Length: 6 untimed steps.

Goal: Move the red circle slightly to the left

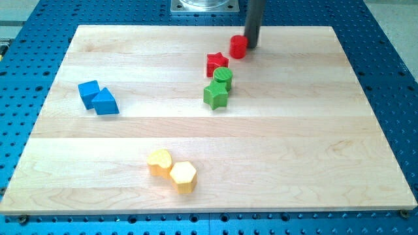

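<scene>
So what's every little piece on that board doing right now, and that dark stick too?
my tip: at the red circle's right side.
red circle: upright, near the view's top.
red star: against green circle.
green circle: touching green star.
green star: flat.
blue blocks: paired.
yellow blocks: paired.

Red star (pixel 216 63), two green (pixel 223 75) (pixel 215 95), two blue (pixel 88 92) (pixel 106 103), two yellow blocks (pixel 159 161) (pixel 183 176).

Pale smooth wooden board (pixel 294 130) on blue perforated metal table (pixel 385 65).
</scene>
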Each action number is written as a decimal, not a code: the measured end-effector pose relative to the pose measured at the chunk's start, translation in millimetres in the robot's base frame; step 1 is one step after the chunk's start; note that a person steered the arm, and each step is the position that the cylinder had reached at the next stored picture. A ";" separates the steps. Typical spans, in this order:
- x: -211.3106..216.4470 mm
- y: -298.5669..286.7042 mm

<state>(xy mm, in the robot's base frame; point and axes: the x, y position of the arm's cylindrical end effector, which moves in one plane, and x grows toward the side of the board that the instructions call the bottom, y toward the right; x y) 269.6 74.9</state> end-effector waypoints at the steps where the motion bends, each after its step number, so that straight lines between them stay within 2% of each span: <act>1: 22.7 -8.7; 2: 28.8 24.1; 5: 28.9 -21.4; 6: 28.9 -20.7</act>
